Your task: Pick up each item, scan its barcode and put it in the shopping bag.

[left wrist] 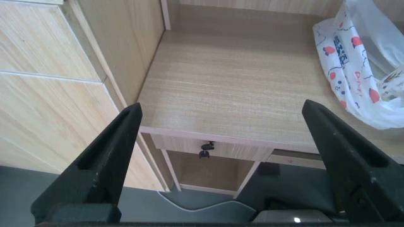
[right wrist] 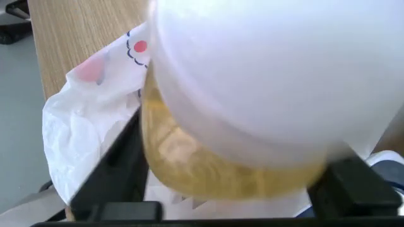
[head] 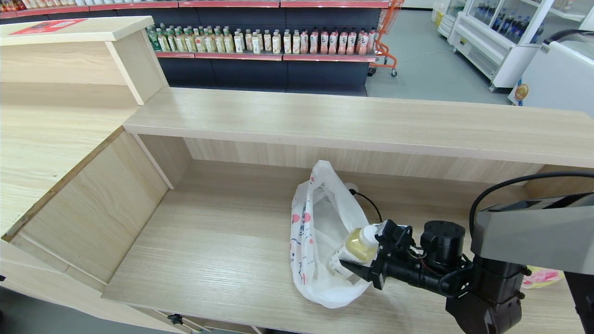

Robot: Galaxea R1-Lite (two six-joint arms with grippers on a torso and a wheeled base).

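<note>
One bottle's (head: 357, 248) pinched in our right fingers (head: 355, 268) over the shopping bag (head: 306, 222), left fingers (left wrist: 107, 164) spread; floppy rim might snag it.

No legible text, bottle (head: 356, 248) label too small to read, bag (head: 304, 232) print only red and blue marks, red sign (head: 48, 26) far left unreadable

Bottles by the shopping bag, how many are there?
1: the bottle is held in the right pincer at the open mouth of the bag. More could be hidden inside the bag.
</note>
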